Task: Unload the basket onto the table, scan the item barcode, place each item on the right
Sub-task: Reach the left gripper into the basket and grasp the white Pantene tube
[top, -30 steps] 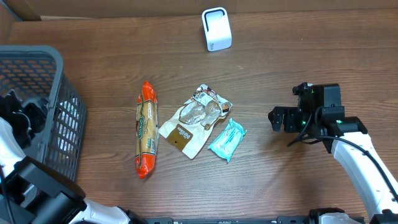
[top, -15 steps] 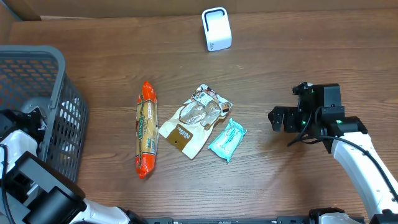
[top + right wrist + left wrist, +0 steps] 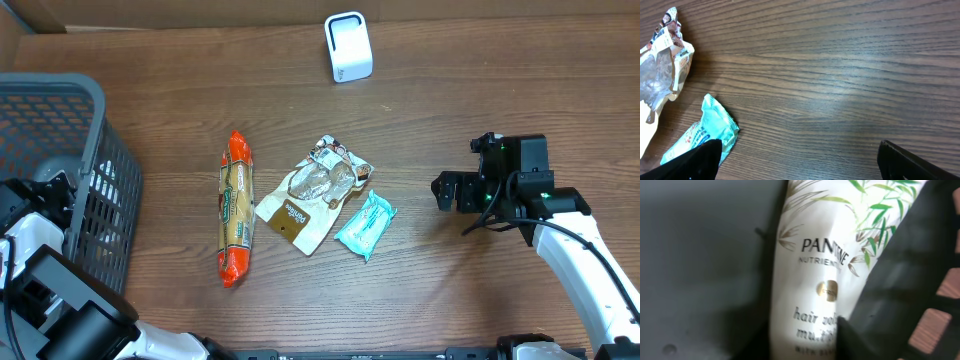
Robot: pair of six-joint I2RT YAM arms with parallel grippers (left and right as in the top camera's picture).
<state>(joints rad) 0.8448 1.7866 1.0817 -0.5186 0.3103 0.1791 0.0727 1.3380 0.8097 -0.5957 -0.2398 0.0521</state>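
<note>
Closest to the left jaws is a white Pantene bottle (image 3: 815, 280) with green leaves printed on it. It fills the left wrist view and lies right in front of them. Dark blurred shapes stand on both sides of the bottle, and the left jaws are closing on it. The left arm (image 3: 30, 250) reaches down into the grey basket (image 3: 60, 95), and the basket mesh shows just beside the bottle, so the bottle is inside the basket. The right jaws stand wide open and hold nothing. Their two dark fingers (image 3: 695, 160) are far from each other, and only the bare wood of the desk (image 3: 840, 75) lies between them. Near one of these fingers a teal packet (image 3: 702, 132) lies flat on the desk, not touching it. A little farther from the right jaws, just beyond the packet, is a crumpled snack bag (image 3: 660, 70), part clear and part brown. Farther again, between the two arms, a long orange package (image 3: 236, 208) lies on the desk beside the snack bag. Well apart from both jaws, a small white scanner (image 3: 348, 46) stands upright at the far edge of the desk.
</note>
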